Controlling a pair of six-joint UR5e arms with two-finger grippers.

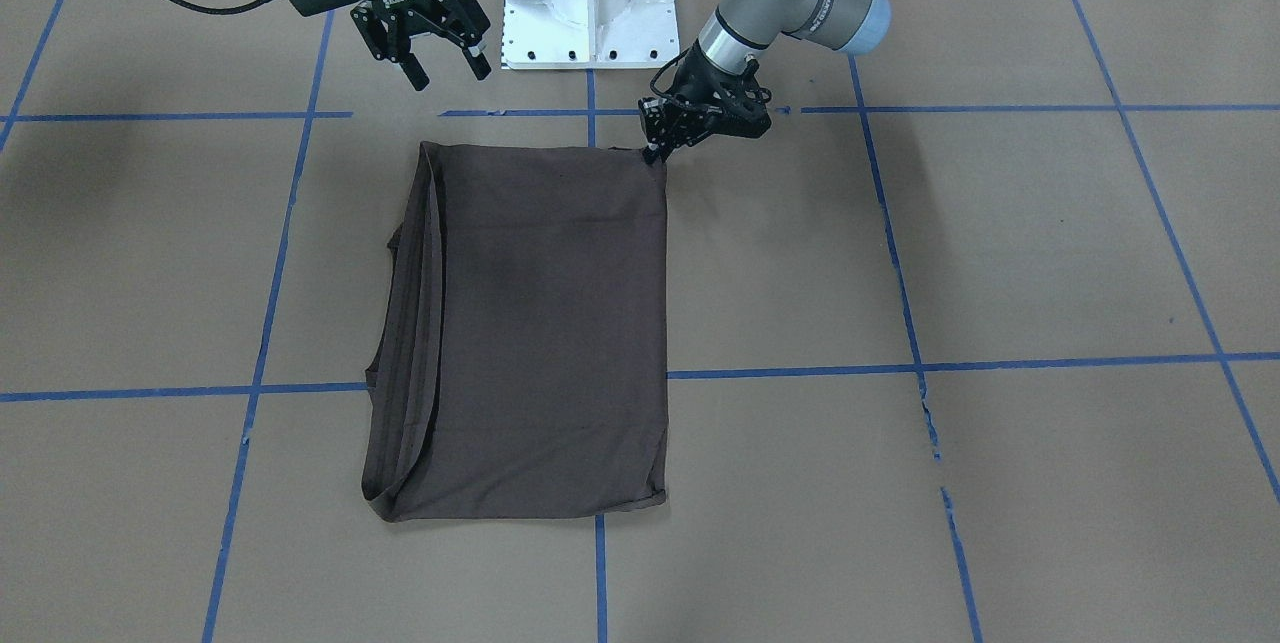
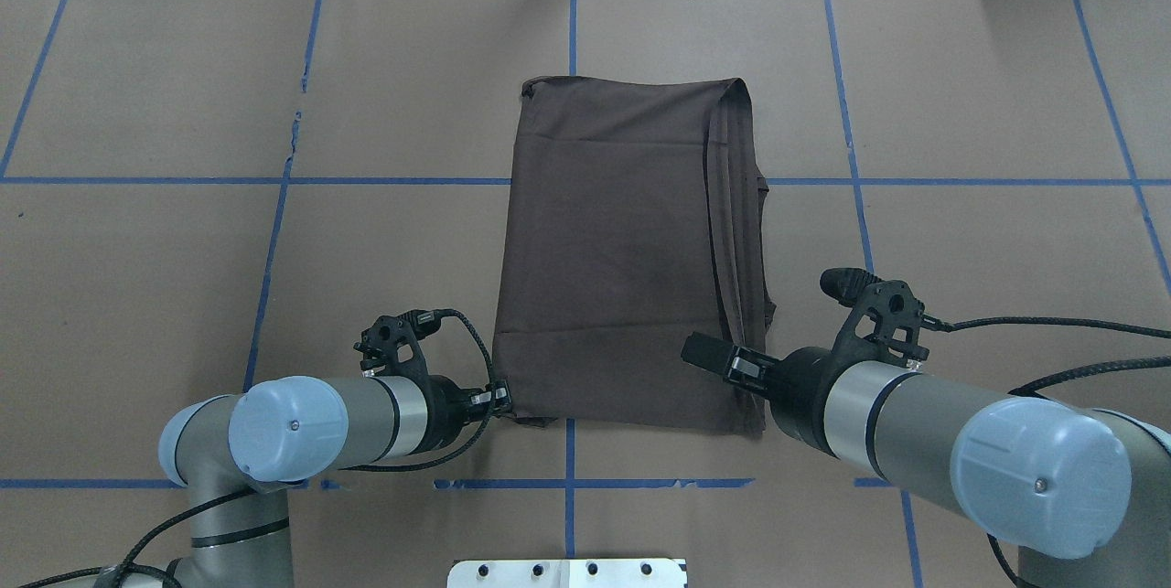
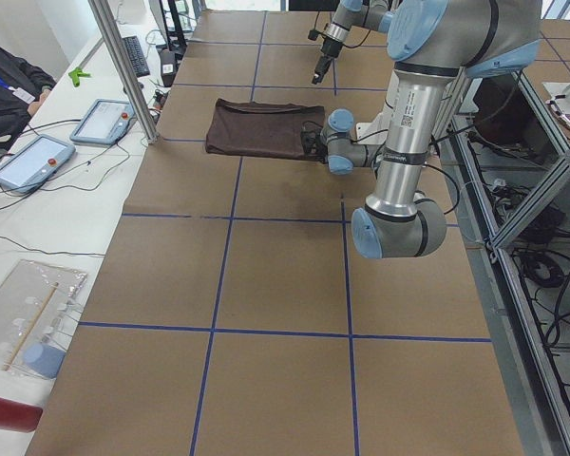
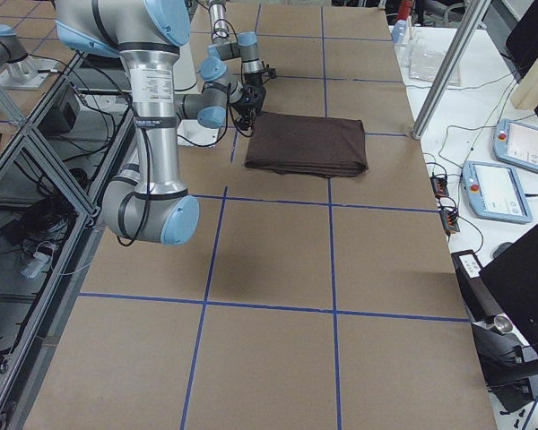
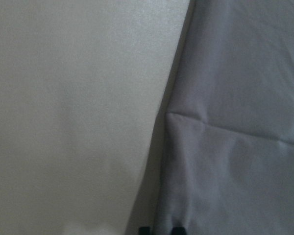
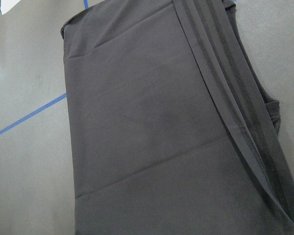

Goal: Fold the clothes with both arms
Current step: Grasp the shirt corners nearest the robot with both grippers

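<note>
one folded t-shirt [image 1: 540,323], left claw [image 1: 655,155], right claw [image 1: 450,78]

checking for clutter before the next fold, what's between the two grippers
Only the near end of the T-shirt lies between the left gripper and the right gripper, nothing else; the overhead exterior view shows it.

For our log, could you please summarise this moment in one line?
Brown T-shirt folded; left gripper shut on corner; right gripper open, raised

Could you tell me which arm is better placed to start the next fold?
Probably left: the left gripper grips the near corner of the T-shirt; the right gripper hangs open, raised off it.
</note>
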